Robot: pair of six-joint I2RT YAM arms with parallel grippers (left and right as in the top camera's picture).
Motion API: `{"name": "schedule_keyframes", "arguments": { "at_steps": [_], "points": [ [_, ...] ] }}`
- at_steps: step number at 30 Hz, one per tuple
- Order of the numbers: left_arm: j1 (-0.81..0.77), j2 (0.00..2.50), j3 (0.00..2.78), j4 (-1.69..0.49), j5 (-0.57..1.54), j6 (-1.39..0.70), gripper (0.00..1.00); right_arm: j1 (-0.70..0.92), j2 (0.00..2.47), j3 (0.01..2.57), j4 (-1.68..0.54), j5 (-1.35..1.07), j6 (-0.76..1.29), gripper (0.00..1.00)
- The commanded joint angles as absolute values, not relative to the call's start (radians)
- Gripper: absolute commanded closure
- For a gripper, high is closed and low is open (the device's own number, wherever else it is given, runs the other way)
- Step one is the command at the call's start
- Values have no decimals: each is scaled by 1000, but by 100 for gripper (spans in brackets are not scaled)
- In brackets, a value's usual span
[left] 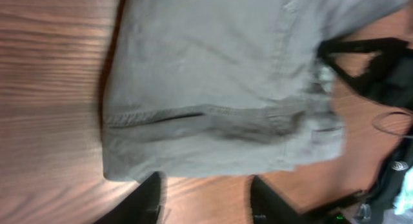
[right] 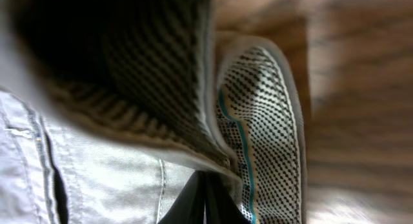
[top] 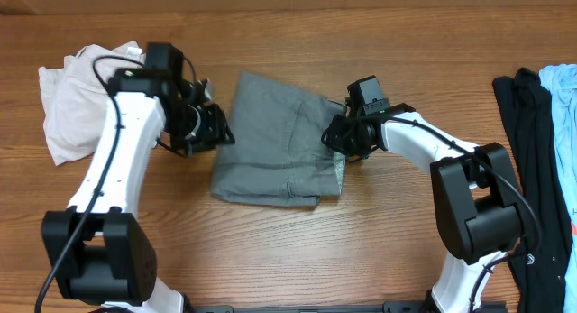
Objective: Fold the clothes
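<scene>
**Grey shorts part-folded, right jaws pinching the waistband edge**

The grey shorts [top: 270, 142] lie in the middle of the table [top: 288, 259], between the two arms. They form a compact, thick block with doubled edges, so I judge that at least one fold is made. The outline is loose and wrinkled, and the near right corner is ragged, with the patterned lining [right: 264, 121] turned out. What seems left is another fold across the block, or squaring and flattening it; I cannot tell which from here.

The block is almost as wide as it is deep, so its long axis is hard to call. It sits a little skewed, the far edge shifted right of the near edge. The waistband end points to the robot's right and the opposite edge to its left.

The right jaws are at that right edge, closed on the waistband fabric where the lining shows. The left jaws hover at the left edge, partly open with only bare wood between them, and hold nothing.

A cream-white garment [top: 72, 105] lies bunched at the far left, well apart from the shorts. A black garment [top: 523, 169] and a light blue garment [top: 563, 96] lie at the far right
</scene>
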State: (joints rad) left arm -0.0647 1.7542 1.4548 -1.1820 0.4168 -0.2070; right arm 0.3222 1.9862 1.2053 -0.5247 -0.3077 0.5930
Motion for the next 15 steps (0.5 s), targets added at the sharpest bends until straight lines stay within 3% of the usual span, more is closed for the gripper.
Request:
{"name": "schedule_keyframes", "arguments": {
  "at_steps": [1,6,10,15],
  "points": [
    [-120,1755,1330,-1094,382,-237,70,314,1994,1188,-575,-169,563,96],
    [-178,1756,1152,-882,382,-339,78,314,1935,1188,-638,-168,522,96],
    [-191,1756,1078,-821,374,-375,78,314,1853,1188,-659,-168,515,96],
    [-189,1766,1050,-637,167,-381,78,321,1772,1188,-704,-182,516,96]
  ]
}}
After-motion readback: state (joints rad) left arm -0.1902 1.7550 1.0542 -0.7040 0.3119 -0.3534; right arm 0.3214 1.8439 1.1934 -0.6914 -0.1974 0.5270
